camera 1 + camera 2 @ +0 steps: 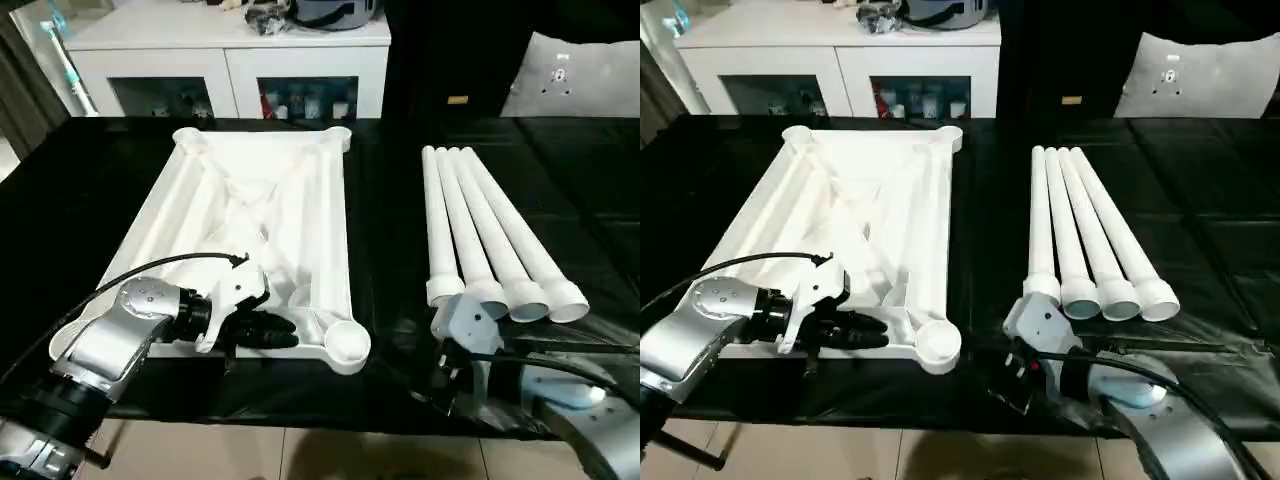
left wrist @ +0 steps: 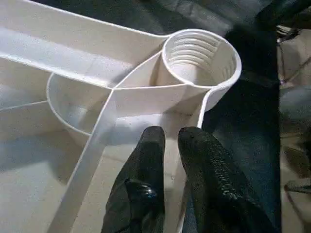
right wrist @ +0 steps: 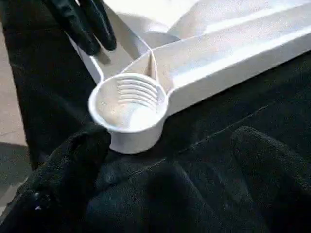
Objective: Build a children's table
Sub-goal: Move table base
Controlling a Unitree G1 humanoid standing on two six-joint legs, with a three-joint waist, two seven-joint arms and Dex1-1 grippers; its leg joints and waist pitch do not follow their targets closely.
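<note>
The children's table top lies upside down on the black surface, white, with its ribs and round corner sockets facing up. My left gripper is at its near rim, just left of the near-right socket. In the left wrist view its fingers are nearly together, with nothing between them. Several white legs lie side by side to the right, flared ends toward me. My right gripper stands wide open low over the black cloth, just right of that socket and holding nothing.
The black-covered work surface ends at a front edge close to me, with tiled floor below. A white cabinet stands behind it. A grey panel leans at the back right. Bare black cloth separates the top and the legs.
</note>
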